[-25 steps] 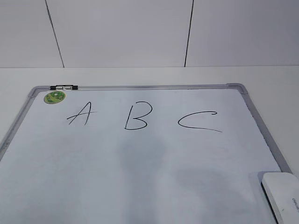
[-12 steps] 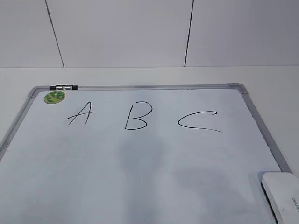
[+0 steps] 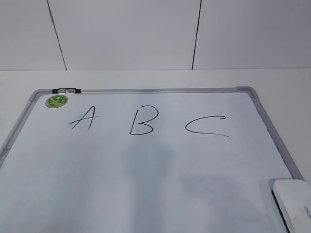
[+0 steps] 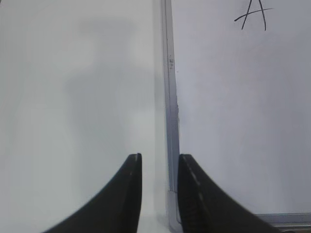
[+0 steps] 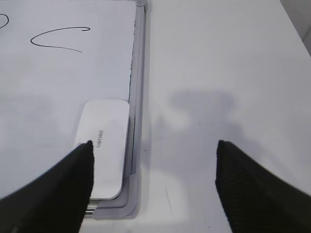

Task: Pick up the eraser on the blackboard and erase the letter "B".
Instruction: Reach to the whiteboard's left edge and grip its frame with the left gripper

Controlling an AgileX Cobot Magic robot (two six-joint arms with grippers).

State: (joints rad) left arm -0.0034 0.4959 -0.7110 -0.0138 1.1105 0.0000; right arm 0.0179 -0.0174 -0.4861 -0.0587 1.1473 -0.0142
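Observation:
The blackboard [image 3: 146, 90] lies flat on the white table. It carries a black "A" [image 3: 83, 119], the letter "B" [image 3: 142, 121] in the middle and a "C" [image 3: 206, 126]. The white eraser [image 3: 294, 204] lies in the board's near right corner. In the right wrist view the eraser [image 5: 107, 141] sits against the grey frame. My right gripper [image 5: 153, 145] is wide open above that corner and empty, and its left finger overlaps the eraser's left edge. My left gripper [image 4: 159, 156] hangs empty over the board's left frame [image 4: 170, 97], with only a narrow gap between its fingers. Neither gripper shows in the exterior view.
A round green sticker [image 3: 57, 101] and a small metal clip [image 3: 66, 91] sit at the board's far left corner. White table surface [image 5: 218, 73] lies right of the board and also left of it [image 4: 73, 97]. A white panelled wall stands behind.

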